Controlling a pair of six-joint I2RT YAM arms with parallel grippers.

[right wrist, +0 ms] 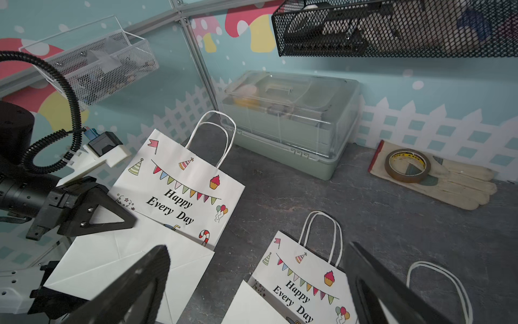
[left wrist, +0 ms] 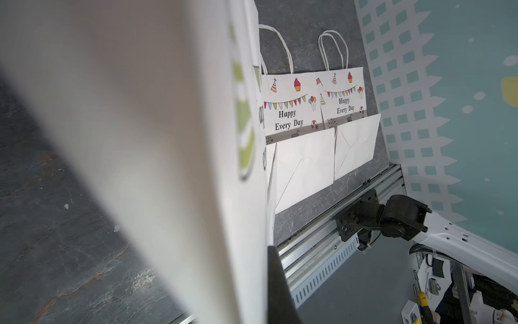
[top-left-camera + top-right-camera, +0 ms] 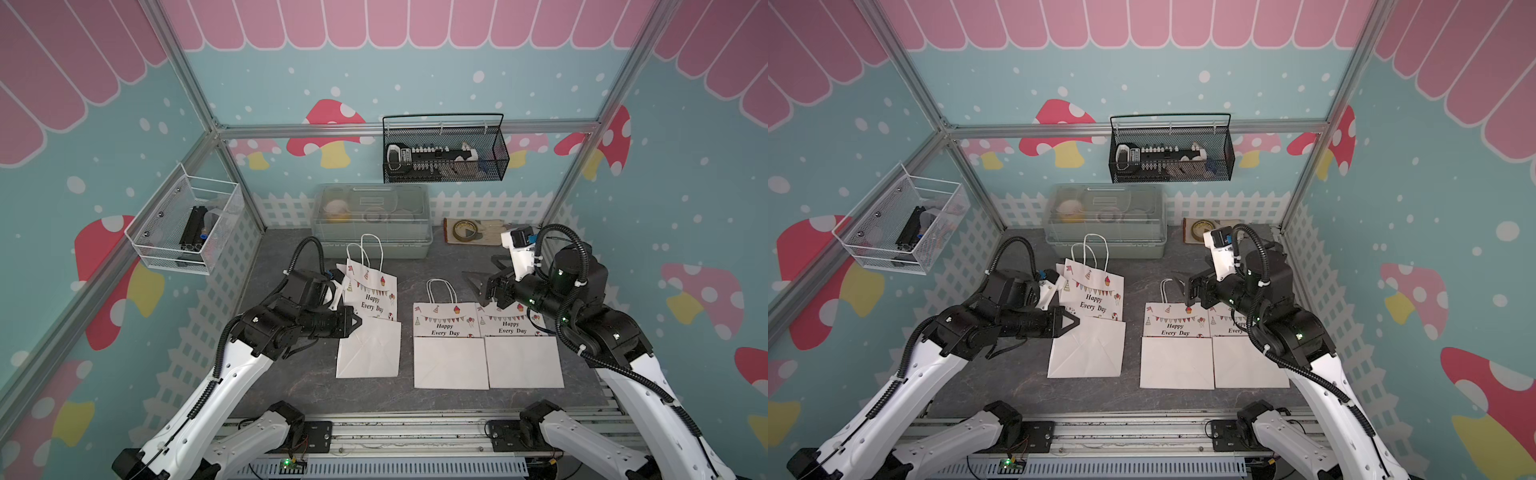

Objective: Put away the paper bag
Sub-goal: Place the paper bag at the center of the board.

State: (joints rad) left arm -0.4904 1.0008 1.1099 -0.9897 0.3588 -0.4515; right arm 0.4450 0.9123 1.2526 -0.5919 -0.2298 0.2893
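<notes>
Two white "Happy Every Day" paper bags lie on the dark table, and a third, the left one, is held up above it. My left gripper (image 3: 356, 322) (image 3: 1076, 322) is shut on the left edge of the left paper bag (image 3: 370, 299) (image 3: 1092, 299) (image 1: 179, 190), near its fold. That edge rises close and blurred in the left wrist view, where the bag (image 2: 182, 140) hides all but one finger (image 2: 277, 286). My right gripper (image 3: 484, 274) (image 1: 258, 283) hangs open and empty above the handles of the middle bag (image 3: 446, 328) (image 1: 302, 280) and the right bag (image 3: 519, 357).
A green box with a clear lid (image 3: 372, 220) stands behind the bags. A tape roll (image 3: 464, 229) rests on a glove (image 1: 462, 185) at the back right. A black mesh basket (image 3: 444, 153) hangs on the back rail and a white mesh basket (image 3: 187, 224) on the left wall.
</notes>
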